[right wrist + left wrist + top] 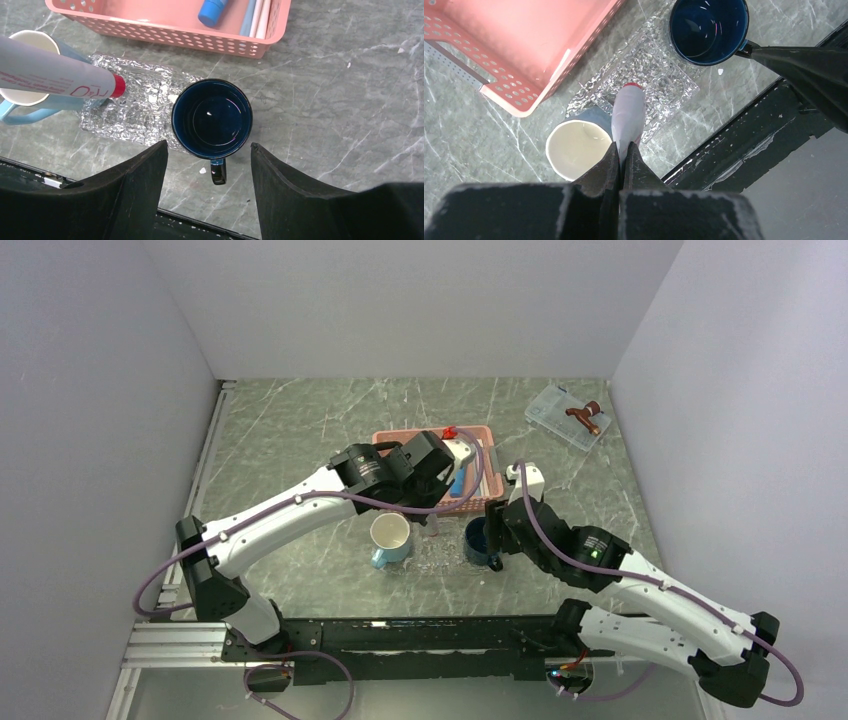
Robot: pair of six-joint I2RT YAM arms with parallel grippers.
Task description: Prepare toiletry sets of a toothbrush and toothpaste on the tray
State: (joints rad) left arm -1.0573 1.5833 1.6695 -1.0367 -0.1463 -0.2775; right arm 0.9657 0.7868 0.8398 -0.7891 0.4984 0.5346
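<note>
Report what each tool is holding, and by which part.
Left tool pinches the white, red-capped toothpaste tube by its tail end. Right tool holds nothing.

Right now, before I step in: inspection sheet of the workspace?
Surface: grey marbled tabletop, no spills seen.
Job's things: clear tray between the mugs, no set on it yet; toothpaste tube held over it; toothbrushes and blue tube in pink basket.
Clutter: light mug, dark blue mug, clear box with brown item.
Grippers: left gripper shut on toothpaste tube; right gripper open over dark blue mug.
Cables: purple cables along both arms.
Surroundings: plain walls.
</note>
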